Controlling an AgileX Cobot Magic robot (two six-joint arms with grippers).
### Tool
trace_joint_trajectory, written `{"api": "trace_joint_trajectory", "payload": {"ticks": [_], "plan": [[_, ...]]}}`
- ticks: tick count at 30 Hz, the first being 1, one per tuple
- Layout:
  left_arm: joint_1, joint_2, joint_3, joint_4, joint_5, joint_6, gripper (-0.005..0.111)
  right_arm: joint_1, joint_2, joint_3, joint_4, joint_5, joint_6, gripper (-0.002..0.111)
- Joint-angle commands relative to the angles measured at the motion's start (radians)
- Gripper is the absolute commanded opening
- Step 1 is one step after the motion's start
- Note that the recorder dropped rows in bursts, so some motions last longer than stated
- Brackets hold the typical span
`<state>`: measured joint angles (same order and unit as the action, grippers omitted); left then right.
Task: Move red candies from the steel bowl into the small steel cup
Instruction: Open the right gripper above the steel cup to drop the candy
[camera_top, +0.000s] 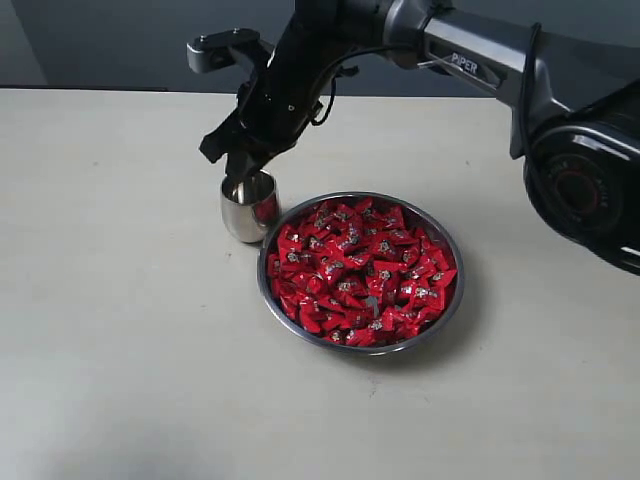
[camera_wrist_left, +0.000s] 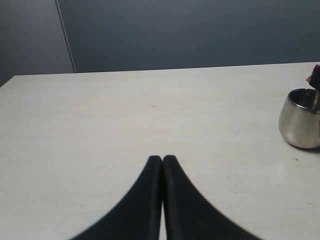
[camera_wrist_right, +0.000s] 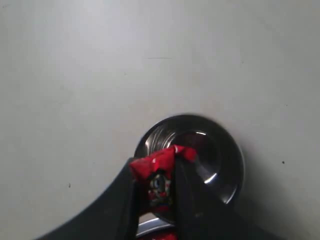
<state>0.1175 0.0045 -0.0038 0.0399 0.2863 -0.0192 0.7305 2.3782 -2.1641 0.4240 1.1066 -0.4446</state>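
Red candy (camera_wrist_right: 152, 169) (half hidden) sits in right pincer (camera_wrist_right: 157, 172) over cup (camera_wrist_right: 222, 150).

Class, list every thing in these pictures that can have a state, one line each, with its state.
steel bowl: upright, heaped with red candies.
small steel cup: upright beside the bowl; the part of its inside that shows looks empty.
right gripper: jaws shut on one red candy, over the cup's mouth.
left gripper: jaws shut, holding nothing.
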Motion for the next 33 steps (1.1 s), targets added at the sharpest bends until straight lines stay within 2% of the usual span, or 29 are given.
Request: {"api": "trace_joint_trajectory", "payload": {"ticks": [1,7,9,13,15,21,23,25,26,27,31,33], "plan": [[0.001,-0.004,0.004,-0.001,-0.002,-0.001,0.000,-0.002,0.011,-0.006,-0.012,-0.023,0.002,-0.001],[0.001,-0.004,0.004,-0.001,-0.002,-0.001,0.000,-0.002,0.011,-0.006,-0.037,-0.040,0.002,0.000],[0.001,-0.004,0.004,-0.001,-0.002,-0.001,0.000,-0.002,0.011,-0.006,-0.037,-0.040,0.002,0.008],[0.001,-0.004,0.004,-0.001,-0.002,-0.001,0.000,-0.002,0.011,-0.006,-0.037,-0.038,0.020,0.033],[0.001,-0.004,0.004,-0.001,-0.002,-0.001,0.000,-0.002,0.011,-0.006,-0.037,-0.038,0.030,0.038],[0.001,-0.004,0.004,-0.001,-0.002,-0.001,0.000,-0.002,0.011,-0.006,-0.055,-0.018,0.036,0.037],[0.001,-0.004,0.004,-0.001,-0.002,-0.001,0.000,-0.002,0.011,-0.006,-0.060,-0.002,0.036,0.032],[0.001,-0.004,0.004,-0.001,-0.002,-0.001,0.000,-0.002,0.007,-0.006,-0.059,0.008,0.036,0.014],[0.001,-0.004,0.004,-0.001,-0.002,-0.001,0.000,-0.002,0.002,-0.006,-0.061,0.008,0.036,0.002],[0.001,-0.004,0.004,-0.001,-0.002,-0.001,0.000,-0.002,-0.006,-0.006,-0.061,0.006,0.036,-0.001],[0.001,-0.004,0.004,-0.001,-0.002,-0.001,0.000,-0.006,-0.079,-0.006,-0.173,-0.062,0.121,-0.001],[0.001,-0.004,0.004,-0.001,-0.002,-0.001,0.000,-0.029,-0.131,-0.004,-0.144,-0.129,0.141,-0.001]]}}
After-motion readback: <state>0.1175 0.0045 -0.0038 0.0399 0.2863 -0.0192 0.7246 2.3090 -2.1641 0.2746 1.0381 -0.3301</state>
